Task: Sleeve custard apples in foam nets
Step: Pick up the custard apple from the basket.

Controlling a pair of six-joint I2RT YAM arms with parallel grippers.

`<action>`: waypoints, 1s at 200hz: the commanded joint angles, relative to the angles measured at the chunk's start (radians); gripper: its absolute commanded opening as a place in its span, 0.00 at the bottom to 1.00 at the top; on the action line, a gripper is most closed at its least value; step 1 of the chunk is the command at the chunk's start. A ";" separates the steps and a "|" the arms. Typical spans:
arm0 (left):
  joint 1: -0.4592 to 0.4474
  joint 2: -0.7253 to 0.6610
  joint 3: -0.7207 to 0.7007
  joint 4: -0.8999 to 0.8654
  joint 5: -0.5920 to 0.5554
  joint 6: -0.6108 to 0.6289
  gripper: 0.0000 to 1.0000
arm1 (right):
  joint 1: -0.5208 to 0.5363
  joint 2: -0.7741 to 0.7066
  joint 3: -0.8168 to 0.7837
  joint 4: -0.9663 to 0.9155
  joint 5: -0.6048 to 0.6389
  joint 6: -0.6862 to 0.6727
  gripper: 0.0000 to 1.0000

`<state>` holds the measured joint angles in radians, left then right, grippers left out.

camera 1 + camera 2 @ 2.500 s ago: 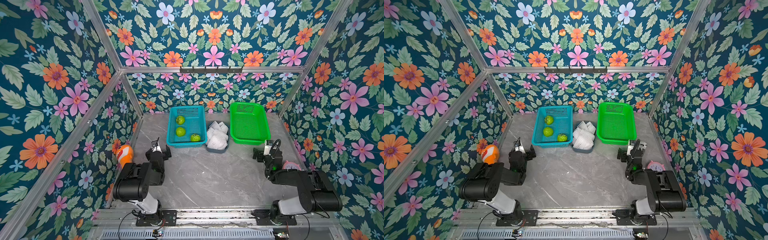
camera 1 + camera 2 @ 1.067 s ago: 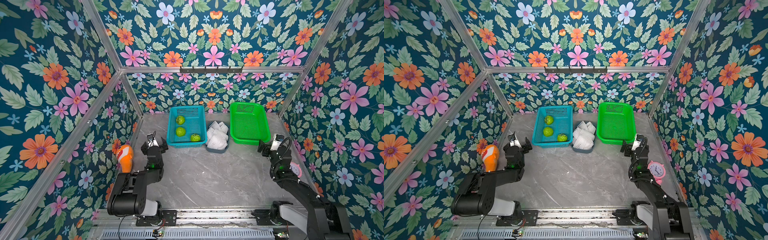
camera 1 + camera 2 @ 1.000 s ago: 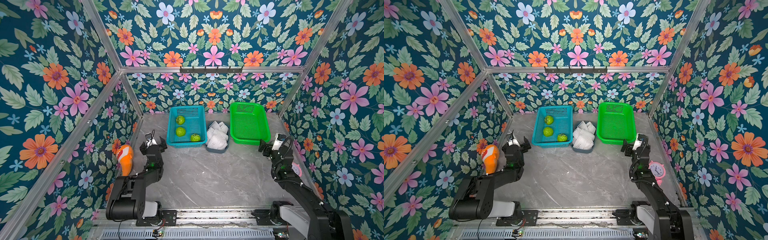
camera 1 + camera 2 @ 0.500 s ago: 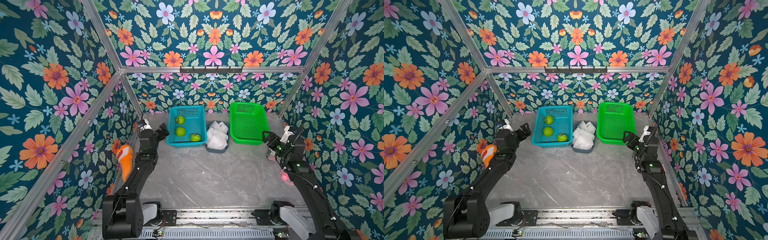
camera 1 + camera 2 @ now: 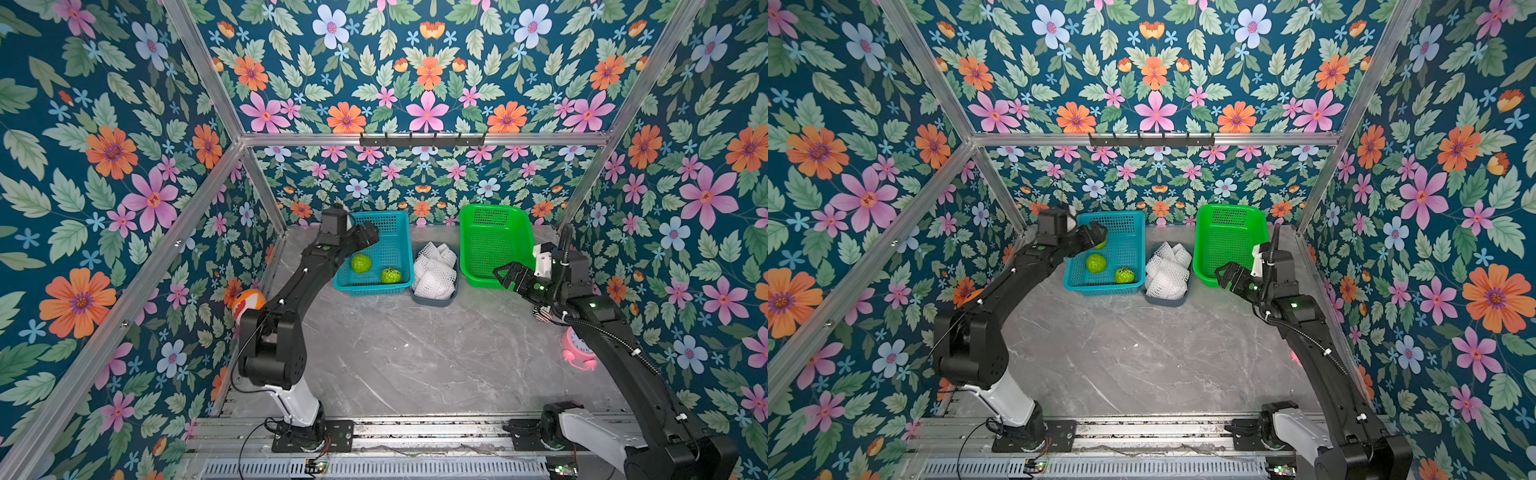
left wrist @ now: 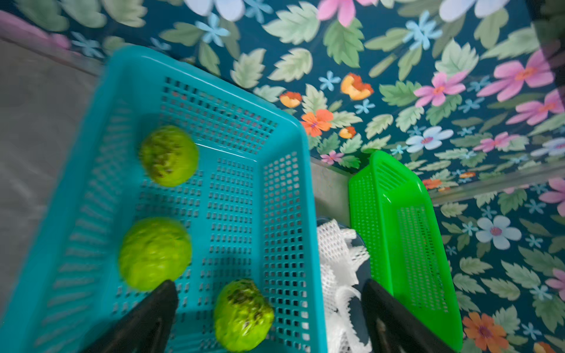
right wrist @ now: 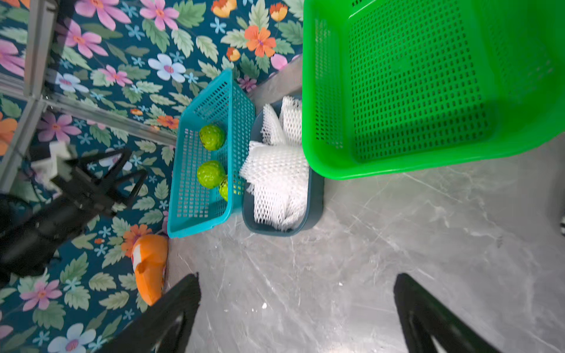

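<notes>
Left gripper (image 6: pixel 267 287), fingers spread, hovers over the teal basket (image 6: pixel 284 195) at the bench's (image 5: pixel 415 353) far edge. Three custard apples (image 6: pixel 154 253) lie inside it, below the fingers, untouched. Right gripper (image 7: pixel 296 278), fingers spread and empty, hangs apart from the foam nets (image 7: pixel 276 180) piled in a dark tray (image 7: pixel 316 198).

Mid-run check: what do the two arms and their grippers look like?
Both are matte black with white base links and green lights. The left arm trails a thin black cable; the right arm carries a ribbed black hose and white wrist block. The left gripper and right gripper have tapered black jaws.
</notes>
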<state>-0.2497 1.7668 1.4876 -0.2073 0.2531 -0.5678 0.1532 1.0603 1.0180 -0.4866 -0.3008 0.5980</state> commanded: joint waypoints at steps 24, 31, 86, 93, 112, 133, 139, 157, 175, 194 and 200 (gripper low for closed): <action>-0.058 0.170 0.157 -0.293 -0.099 0.075 0.98 | 0.017 -0.052 -0.018 -0.060 0.018 0.007 0.99; -0.066 0.200 0.192 -0.327 -0.093 0.088 0.98 | 0.018 -0.063 -0.022 -0.060 0.012 0.011 0.99; -0.138 0.350 0.310 -0.465 -0.109 0.149 0.99 | 0.022 -0.113 -0.106 -0.001 -0.005 0.030 0.99; -0.141 0.359 0.308 -0.469 -0.117 0.149 0.98 | 0.020 -0.117 -0.111 0.007 -0.010 0.035 0.99; -0.153 0.372 0.305 -0.473 -0.148 0.153 0.97 | 0.020 -0.124 -0.115 0.012 -0.011 0.039 0.99; -0.162 0.390 0.306 -0.481 -0.141 0.153 0.98 | 0.020 -0.122 -0.116 0.008 -0.011 0.036 0.99; -0.165 0.396 0.306 -0.480 -0.138 0.153 0.98 | 0.020 -0.122 -0.118 0.010 -0.014 0.036 0.99; -0.177 0.412 0.306 -0.477 -0.144 0.154 0.98 | 0.021 -0.123 -0.128 0.023 -0.020 0.043 0.99; -0.184 0.432 0.314 -0.478 -0.144 0.154 0.96 | 0.020 -0.125 -0.136 0.028 -0.018 0.052 0.99; -0.186 0.445 0.313 -0.481 -0.157 0.155 0.92 | 0.021 -0.131 -0.143 0.028 -0.016 0.055 0.98; -0.186 0.446 0.312 -0.483 -0.164 0.157 0.91 | 0.020 -0.134 -0.142 0.028 -0.014 0.056 0.98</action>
<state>-0.4335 2.2059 1.7962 -0.6674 0.1139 -0.4198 0.1738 0.9356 0.8791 -0.4744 -0.3103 0.6334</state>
